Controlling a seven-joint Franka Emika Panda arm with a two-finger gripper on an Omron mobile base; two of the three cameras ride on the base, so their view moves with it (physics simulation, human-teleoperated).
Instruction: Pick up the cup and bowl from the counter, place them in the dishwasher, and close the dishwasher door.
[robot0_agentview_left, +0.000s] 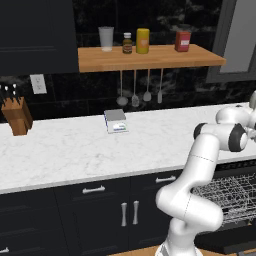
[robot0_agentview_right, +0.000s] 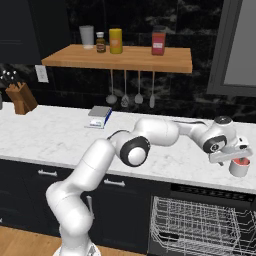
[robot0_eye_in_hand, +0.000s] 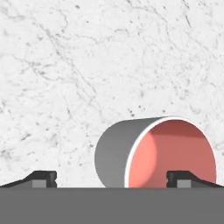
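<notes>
A grey cup (robot0_agentview_right: 240, 167) with a red inside (robot0_eye_in_hand: 153, 153) stands upright on the white marble counter (robot0_agentview_right: 50, 135) at the far right, above the dishwasher (robot0_agentview_right: 200, 225). My gripper (robot0_agentview_right: 234, 156) hangs just above the cup, open (robot0_eye_in_hand: 113, 179). One fingertip (robot0_eye_in_hand: 181, 178) is over the cup's red mouth and the other (robot0_eye_in_hand: 43, 178) is over bare marble (robot0_eye_in_hand: 87, 65), so one side of the cup's wall lies between them. The dishwasher is open, its grey wire rack (robot0_agentview_left: 225, 195) pulled out. Its dark door (robot0_agentview_left: 227, 244) lies folded down below the rack. The bowl is out of view.
A small scale (robot0_agentview_left: 116, 121) sits mid-counter and a knife block (robot0_agentview_left: 17, 117) at the far left. A wooden shelf (robot0_agentview_left: 150, 57) with jars runs above, with utensils (robot0_agentview_left: 135, 95) hanging under it. Navy cabinets (robot0_agentview_left: 100, 210) stand left of the dishwasher.
</notes>
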